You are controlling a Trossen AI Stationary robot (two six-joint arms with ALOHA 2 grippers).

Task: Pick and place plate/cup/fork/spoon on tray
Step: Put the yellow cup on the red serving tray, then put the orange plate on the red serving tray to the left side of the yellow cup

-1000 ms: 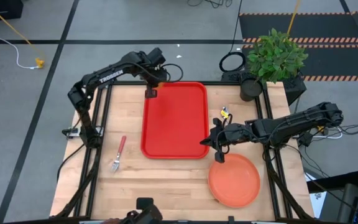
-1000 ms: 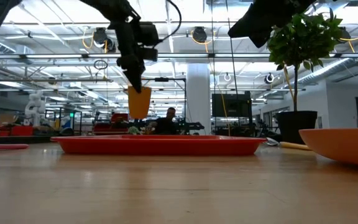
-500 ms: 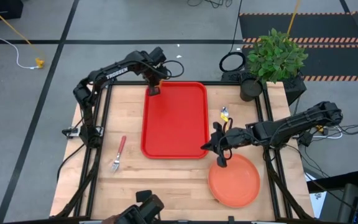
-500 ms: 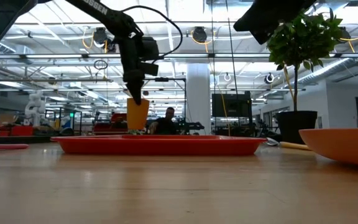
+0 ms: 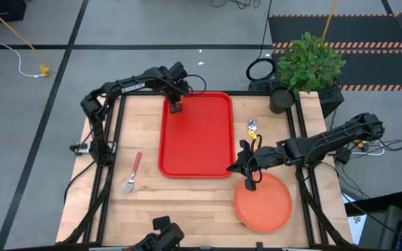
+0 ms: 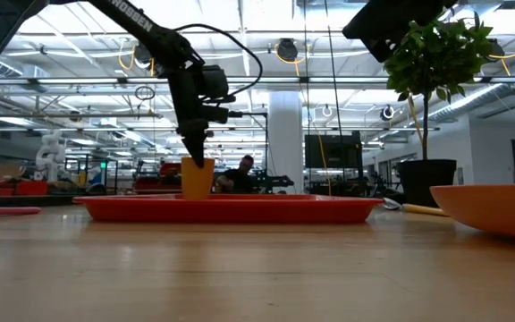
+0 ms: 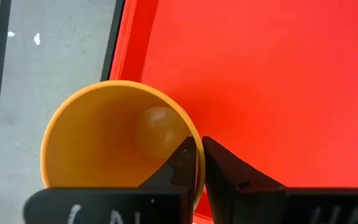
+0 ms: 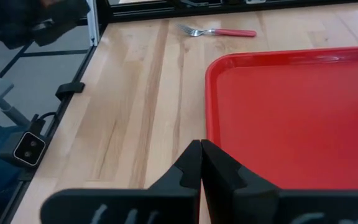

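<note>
My left gripper (image 5: 175, 107) is shut on the orange-yellow cup (image 6: 197, 177) over the far left corner of the red tray (image 5: 197, 139). The cup stands upright, its base down behind the tray's rim (image 6: 226, 208). My right gripper (image 5: 249, 181) is shut over the far left rim of the salmon-orange plate (image 5: 264, 203), which lies on the table near the right front. I cannot tell whether it touches the plate. The fork (image 5: 132, 174) lies left of the tray. The spoon (image 5: 252, 127) lies right of the tray, partly under the right arm. My left gripper pinches the cup's wall at its rim (image 7: 197, 163), one finger inside the cup and one outside. The fingers come from above, pointing down. The cup hangs upright, mouth up; whether its base rests on the tray floor is hidden by the tray's rim.
A potted plant (image 5: 306, 66) in a black pot stands at the table's far right corner. Bare wood lies near the front edge and left of the tray around the fork (image 8: 219, 31).
My left gripper has gone down with the cup, from well above the tray to the level of its rim, staying over the far left corner; the cup has stayed upright. My right gripper has shifted slightly toward the table's near edge, over the plate's rim.
</note>
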